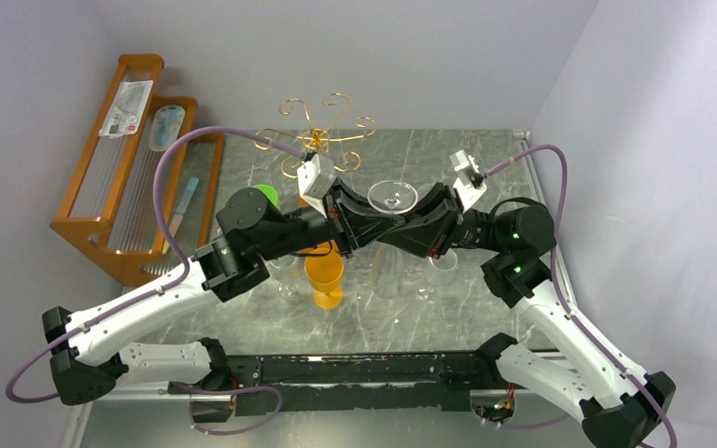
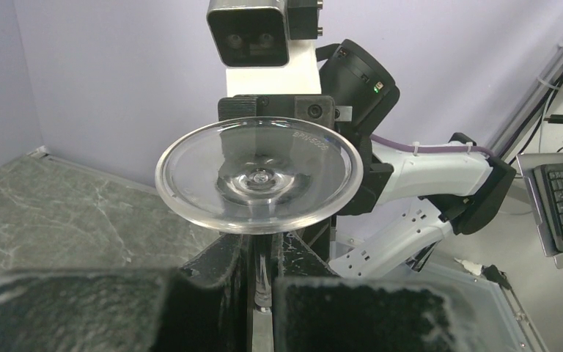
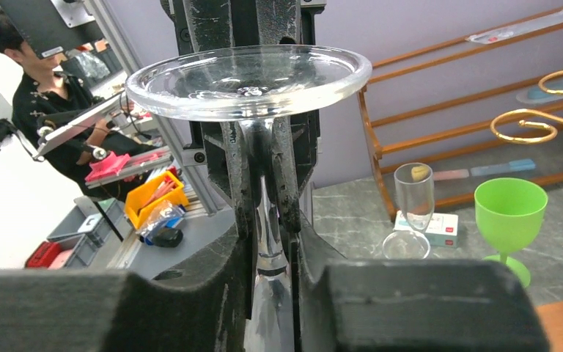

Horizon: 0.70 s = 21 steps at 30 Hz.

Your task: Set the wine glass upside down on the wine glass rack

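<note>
orange cup [image 1: 325,275] (partly hidden) stands before the gold rack [image 1: 322,131].

We see the wine glass [image 1: 393,196] as clear, glossy and smooth (with faint raised lettering on its foot). Toward eleven o'clock from it, the wine glass rack [image 1: 316,142] is thin, polished gold wire. At nine o'clock the shelf [image 1: 103,219] is varnished orange-brown wood. The table [image 1: 401,322] looks like grey veined stone, softly shiny. The right gripper [image 3: 273,279] has matt black fingers [image 3: 425,308], coarse-grained and scuffed pale.
</note>
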{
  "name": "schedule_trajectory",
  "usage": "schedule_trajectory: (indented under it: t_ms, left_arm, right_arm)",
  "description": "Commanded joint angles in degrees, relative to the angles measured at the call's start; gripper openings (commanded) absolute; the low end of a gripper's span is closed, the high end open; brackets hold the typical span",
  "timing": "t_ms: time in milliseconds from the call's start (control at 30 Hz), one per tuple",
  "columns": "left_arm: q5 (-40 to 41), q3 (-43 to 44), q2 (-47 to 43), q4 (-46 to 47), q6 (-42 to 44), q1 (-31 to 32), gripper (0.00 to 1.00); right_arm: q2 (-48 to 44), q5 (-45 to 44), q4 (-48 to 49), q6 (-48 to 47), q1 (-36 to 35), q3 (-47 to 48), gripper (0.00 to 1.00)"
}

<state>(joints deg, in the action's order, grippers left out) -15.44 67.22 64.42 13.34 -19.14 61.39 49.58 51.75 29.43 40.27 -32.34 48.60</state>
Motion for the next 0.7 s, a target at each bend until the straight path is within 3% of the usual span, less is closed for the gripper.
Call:
schedule_trajectory:
  t_ms: [0, 100, 300, 500, 667]
  left_arm:
    - [1.33, -1.04, -1.46, 3.45, -0.6, 0.31, 0.05]
    - [1.72, -1.67, -1.9, 4.41, -1.05, 0.31, 0.05]
    - [2.4, -2.2, -2.57, 5.06, -1.69, 0.32, 0.05]
    - [2.7, -2.88, -3.12, 6.41, -2.45, 0.31, 0.05]
    - [1.91, -2.79, -2.9, 6.54, -2.09, 0.34, 0.05]
  right_arm:
    - [-0.79, -0.33, -1.2, -0.61, -0.53, -0.46, 0.26]
    - [-0.81, -0.58, -1.4, -0.73, -0.53, -0.91, 0.35]
    - [-0.2, -0.65, -1.7, -1.16, -0.73, -0.86, 0.26]
    - [0.51, -0.55, -3.86, -3.11, -1.45, -0.37, 0.3]
    - [0.0, -2.65, -4.93, -4.26, -1.69, 0.06, 0.02]
